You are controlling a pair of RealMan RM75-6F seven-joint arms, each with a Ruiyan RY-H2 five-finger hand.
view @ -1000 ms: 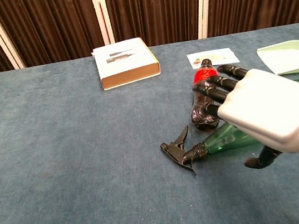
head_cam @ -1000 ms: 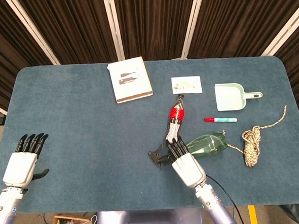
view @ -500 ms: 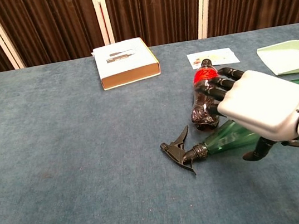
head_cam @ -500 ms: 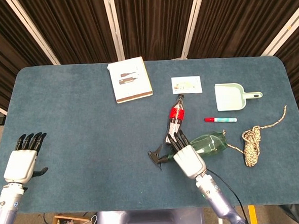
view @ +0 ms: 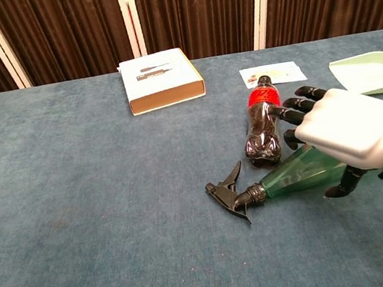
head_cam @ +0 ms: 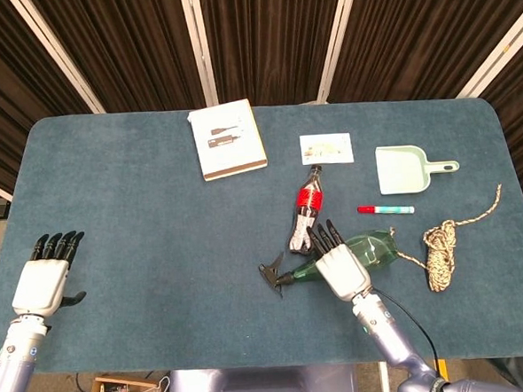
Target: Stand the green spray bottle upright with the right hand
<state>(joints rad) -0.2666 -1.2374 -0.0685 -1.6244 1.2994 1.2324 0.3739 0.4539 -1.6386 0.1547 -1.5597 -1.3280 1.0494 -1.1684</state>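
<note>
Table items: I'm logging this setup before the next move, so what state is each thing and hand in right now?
green spray bottle: lying on its side, nozzle pointing left
right hand: over the bottle's body, fingers spread, grip not visible
left hand: open, holding nothing
cola bottle: lying down, cap on
box: flat, closed
dustpan: flat, empty
marker: lying, capped
rope: loosely coiled

Glossy translucent green spray bottle (view: pixel 304 172), matt carpeted table (view: pixel 78 204)

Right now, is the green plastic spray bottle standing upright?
No, the green plastic spray bottle lies on its side on the blue table.
</note>
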